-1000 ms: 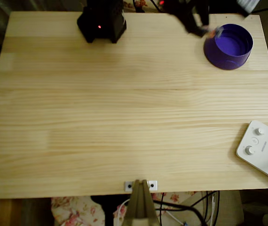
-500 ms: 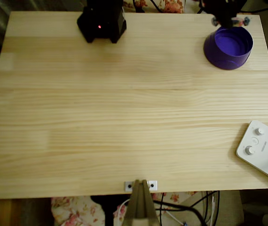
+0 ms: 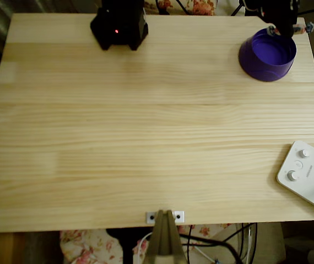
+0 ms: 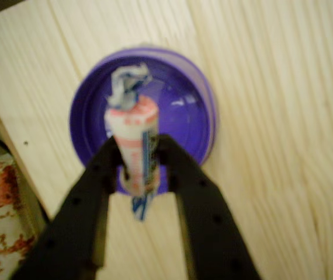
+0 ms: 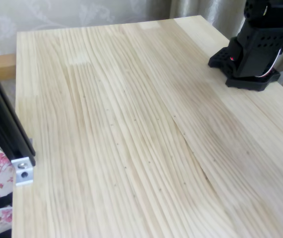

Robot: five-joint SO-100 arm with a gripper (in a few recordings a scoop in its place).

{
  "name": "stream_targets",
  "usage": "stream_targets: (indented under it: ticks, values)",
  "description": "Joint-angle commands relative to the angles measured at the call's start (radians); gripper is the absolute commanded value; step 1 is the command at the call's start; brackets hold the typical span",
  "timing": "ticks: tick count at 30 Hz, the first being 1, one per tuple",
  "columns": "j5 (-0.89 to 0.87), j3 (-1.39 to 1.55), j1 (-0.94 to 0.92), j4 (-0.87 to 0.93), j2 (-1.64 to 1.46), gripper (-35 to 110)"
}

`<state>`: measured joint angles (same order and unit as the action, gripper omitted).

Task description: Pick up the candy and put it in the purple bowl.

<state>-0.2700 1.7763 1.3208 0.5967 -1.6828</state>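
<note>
We've got the candy (image 4: 134, 146) pinched lengthwise in the end effector (image 4: 138, 153), hanging above the purple bowl (image 4: 187, 119) w/ the bowl's interior right behind it in the wrist view. Held there so a release should drop it in, not onto the worktop (image 3: 146, 121).

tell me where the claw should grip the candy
Grip the candy across the middle of its roll, one finger on each long side, as the claw does now over the purple bowl. The twisted ends are thin and floppy; the firm straight body is not.
</note>
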Motion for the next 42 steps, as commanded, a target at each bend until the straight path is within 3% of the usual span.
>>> stream_targets:
  ticks: [1, 14, 24, 30, 33, 42]
  values:
    - [0.012, -0.104, 0.023, -0.026, -0.029, 11]
    - [0.017, -0.115, 0.026, -0.009, -0.048, 22]
    - [0.021, -0.038, -0.066, 0.086, -0.202, 15]
    - [0.069, 0.089, -0.238, 0.195, -0.413, 15]
    - [0.132, 0.176, -0.368, 0.252, -0.555, 3]
    - [0.265, 0.419, -0.770, 0.479, -0.936, 3]
